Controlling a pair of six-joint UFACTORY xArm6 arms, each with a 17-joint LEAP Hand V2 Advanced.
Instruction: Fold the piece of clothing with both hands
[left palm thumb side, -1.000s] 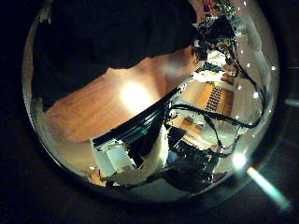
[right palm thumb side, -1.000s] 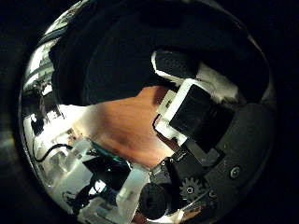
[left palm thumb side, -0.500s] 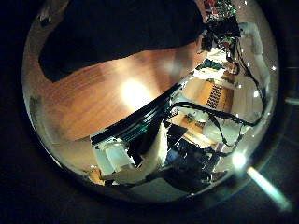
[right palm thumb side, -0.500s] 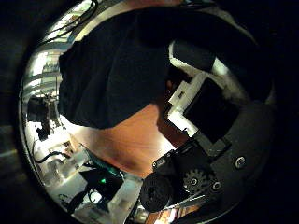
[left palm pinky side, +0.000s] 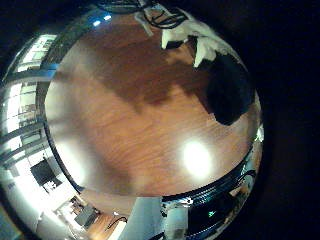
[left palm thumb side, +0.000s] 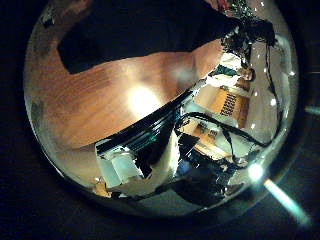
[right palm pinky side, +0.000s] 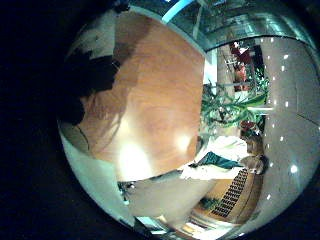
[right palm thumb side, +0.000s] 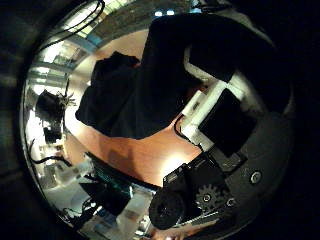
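Note:
The dark piece of clothing (right palm thumb side: 125, 90) hangs in folds from my right hand (right palm thumb side: 222, 115) down to the wooden table (right palm thumb side: 150, 158). That hand's fingers (right palm thumb side: 205, 70) curl over its edge. The right little finger side view shows the same cloth (right palm pinky side: 85, 90) bunched beside the palm, above the table (right palm pinky side: 160, 110). My left hand's fingers (left palm pinky side: 195, 42) are curled at the edge of a fold of the clothing (left palm pinky side: 232, 92), which hangs over the table (left palm pinky side: 130, 130). In the left thumb side view, more of the clothing (left palm thumb side: 140, 38) stretches across the tabletop (left palm thumb side: 100, 105), away from the palm.
The table's edge (left palm thumb side: 150, 125) runs close by my left hand's body (left palm thumb side: 130, 168). Dark robot parts (left palm thumb side: 248, 35) show at the far end of the clothing. Beyond the table stands a potted plant (right palm pinky side: 235, 105).
The right palm camera has drawn away from the table. The clothing fills less of the left thumb side view and more bare wood shows. By my right hand it now hangs in folds.

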